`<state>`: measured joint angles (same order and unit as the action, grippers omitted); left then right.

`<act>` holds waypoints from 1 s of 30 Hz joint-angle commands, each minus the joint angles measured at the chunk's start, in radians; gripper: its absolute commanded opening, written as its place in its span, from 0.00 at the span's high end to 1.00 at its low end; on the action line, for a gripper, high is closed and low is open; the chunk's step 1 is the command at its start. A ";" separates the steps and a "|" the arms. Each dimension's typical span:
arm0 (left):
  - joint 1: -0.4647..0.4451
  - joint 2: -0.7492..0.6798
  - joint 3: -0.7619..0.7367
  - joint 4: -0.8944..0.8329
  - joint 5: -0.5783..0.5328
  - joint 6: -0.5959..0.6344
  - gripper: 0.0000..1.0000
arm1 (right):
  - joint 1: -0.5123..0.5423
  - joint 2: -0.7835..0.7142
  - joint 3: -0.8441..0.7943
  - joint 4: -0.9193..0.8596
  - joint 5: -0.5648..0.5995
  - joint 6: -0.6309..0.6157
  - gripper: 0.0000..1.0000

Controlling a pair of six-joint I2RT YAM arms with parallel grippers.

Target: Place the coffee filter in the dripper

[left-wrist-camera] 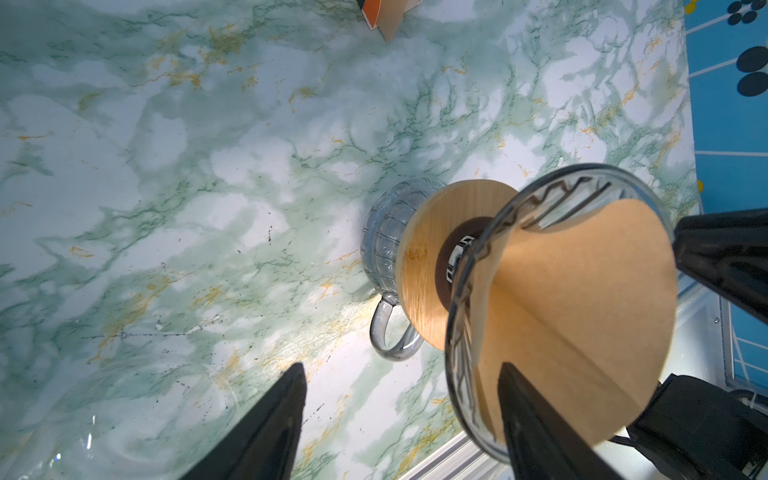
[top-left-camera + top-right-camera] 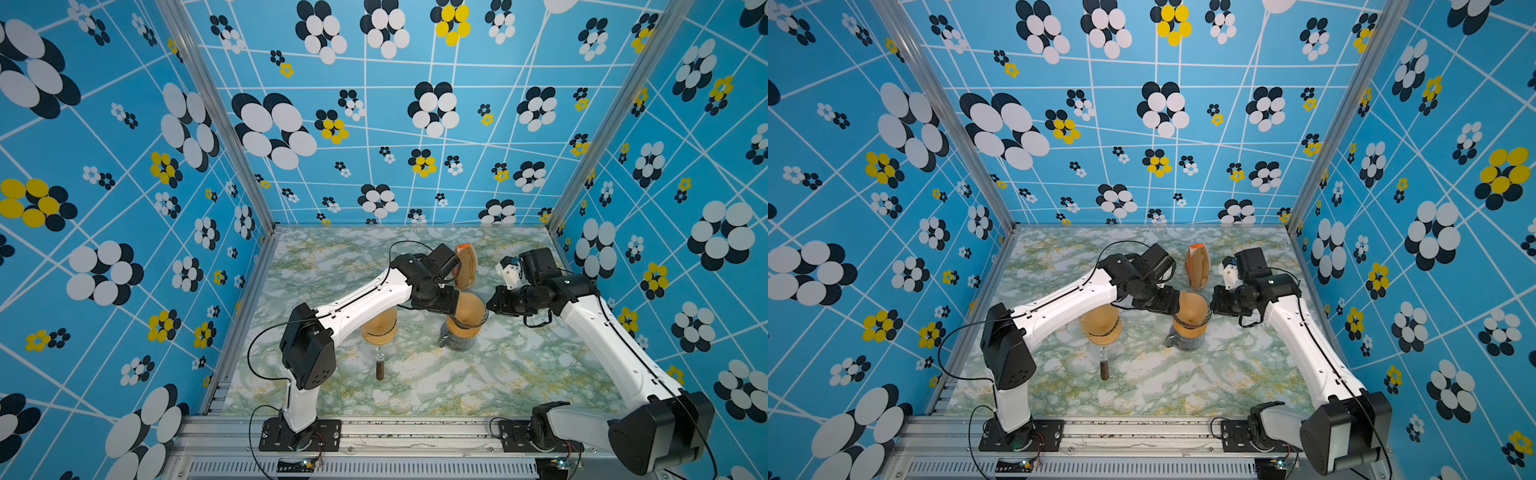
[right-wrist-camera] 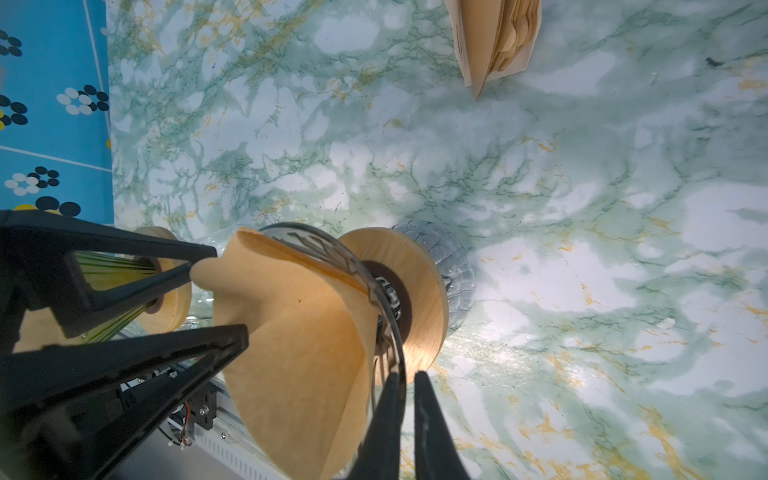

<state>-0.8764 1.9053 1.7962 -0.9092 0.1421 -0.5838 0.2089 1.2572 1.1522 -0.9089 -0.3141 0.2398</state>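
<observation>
I have the coffee filter (image 2: 468, 311) in the dripper (image 1: 432, 270), which stands on a glass mug (image 1: 382, 245) mid-table, a little right of centre. The filter's point goes down into the dripper's neck and its wide mouth faces up, so the long axis is close to upright. The paper's upper edge stands proud of the glass rim on the left.

My left gripper (image 1: 402, 368) is spread wide, one finger outside the glass and the other over the paper, squeezing nothing. My right gripper (image 3: 406, 376) is clenched on the dripper's rim from the right.

Only the right wrist view shows that pinch; in both top views the fingertips are too dark to read. The left wrist view best shows the filter leaning to one side of the cone, with ribbed glass bare on the other.

A pack of filters (image 2: 465, 266) stands just beyond. A second dripper (image 2: 379, 326) sits left, under my left arm.
</observation>
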 commanded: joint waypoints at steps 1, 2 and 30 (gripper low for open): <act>0.007 -0.049 0.019 0.009 0.004 -0.003 0.26 | -0.005 0.007 -0.010 -0.021 0.021 -0.006 0.89; 0.008 -0.049 0.017 0.009 0.004 -0.003 0.26 | -0.005 0.007 -0.011 -0.021 0.020 -0.006 0.89; 0.243 -0.625 -0.477 0.411 -0.082 0.129 0.01 | -0.005 -0.228 0.025 0.152 0.170 0.054 0.01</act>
<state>-0.6910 1.3449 1.3766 -0.5510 0.0765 -0.4923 0.2089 1.0592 1.1790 -0.8055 -0.1989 0.2867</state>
